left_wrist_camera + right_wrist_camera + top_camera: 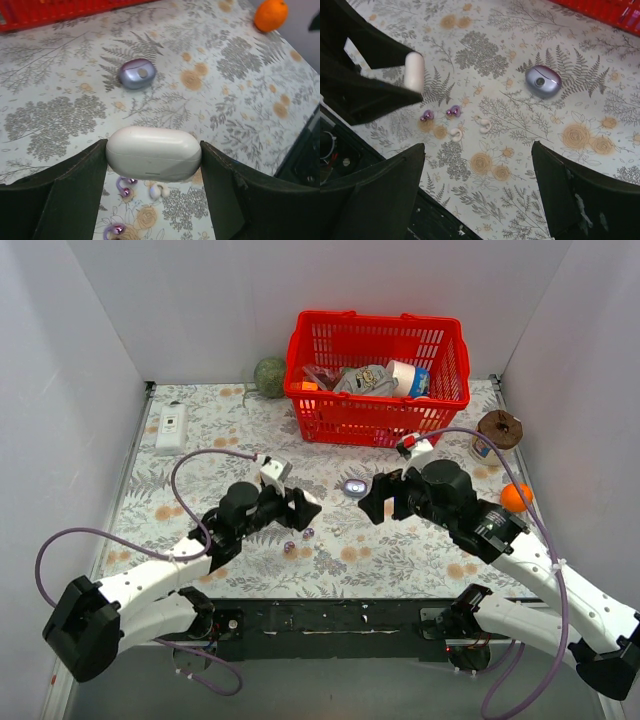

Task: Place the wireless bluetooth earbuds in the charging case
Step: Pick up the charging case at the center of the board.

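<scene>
The lavender charging case (355, 487) lies closed on the floral cloth between my two grippers; it also shows in the left wrist view (136, 73) and the right wrist view (543, 81). Two purplish earbuds (290, 548) (308, 533) lie on the cloth near the front, also seen from the right wrist (426, 115) (453, 111) and under my left jaws (125, 186). My left gripper (310, 508) (154, 155) is shut on a plain white oval case (153, 152), held above the earbuds. My right gripper (372, 502) (477, 195) is open and empty, hovering right of the earbuds.
Two white earbuds (455, 134) (483, 124) lie beside the purple ones. A red basket (377, 375) with items stands at the back. An orange (515, 497), a brown-topped object (499, 430), a green ball (269, 376) and a white device (171, 429) sit round the edges.
</scene>
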Robot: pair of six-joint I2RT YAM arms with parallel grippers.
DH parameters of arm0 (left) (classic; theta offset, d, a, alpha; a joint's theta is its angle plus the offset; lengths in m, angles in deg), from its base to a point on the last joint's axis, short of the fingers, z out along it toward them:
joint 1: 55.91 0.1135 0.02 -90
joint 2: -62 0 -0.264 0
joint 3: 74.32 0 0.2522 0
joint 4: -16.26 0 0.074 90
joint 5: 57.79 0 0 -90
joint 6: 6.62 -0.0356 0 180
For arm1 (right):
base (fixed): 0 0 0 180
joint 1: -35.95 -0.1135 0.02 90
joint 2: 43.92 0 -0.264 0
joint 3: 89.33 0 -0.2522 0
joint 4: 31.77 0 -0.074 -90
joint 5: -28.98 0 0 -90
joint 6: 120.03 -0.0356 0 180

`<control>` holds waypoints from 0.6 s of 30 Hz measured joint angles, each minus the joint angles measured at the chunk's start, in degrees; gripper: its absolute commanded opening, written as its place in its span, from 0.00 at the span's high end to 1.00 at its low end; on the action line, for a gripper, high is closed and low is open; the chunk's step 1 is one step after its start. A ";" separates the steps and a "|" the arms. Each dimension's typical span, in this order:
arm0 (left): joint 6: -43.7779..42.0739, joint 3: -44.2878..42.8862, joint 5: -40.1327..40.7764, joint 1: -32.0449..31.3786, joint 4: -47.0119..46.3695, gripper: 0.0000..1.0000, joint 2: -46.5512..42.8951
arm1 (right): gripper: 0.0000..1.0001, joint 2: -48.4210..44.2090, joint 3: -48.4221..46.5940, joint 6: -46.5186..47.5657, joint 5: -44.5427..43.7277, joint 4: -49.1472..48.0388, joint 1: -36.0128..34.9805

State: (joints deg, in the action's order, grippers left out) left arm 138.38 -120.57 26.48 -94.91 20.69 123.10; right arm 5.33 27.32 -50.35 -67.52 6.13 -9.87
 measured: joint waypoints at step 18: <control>-18.86 15.28 2.93 -18.51 -25.05 1.00 -11.80 | 0.07 8.90 -7.48 0.76 15.04 2.43 0.00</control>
State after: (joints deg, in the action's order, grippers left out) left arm 119.52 -105.29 29.40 -113.43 -4.35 111.30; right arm 14.23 19.85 -49.58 -52.48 8.56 -9.87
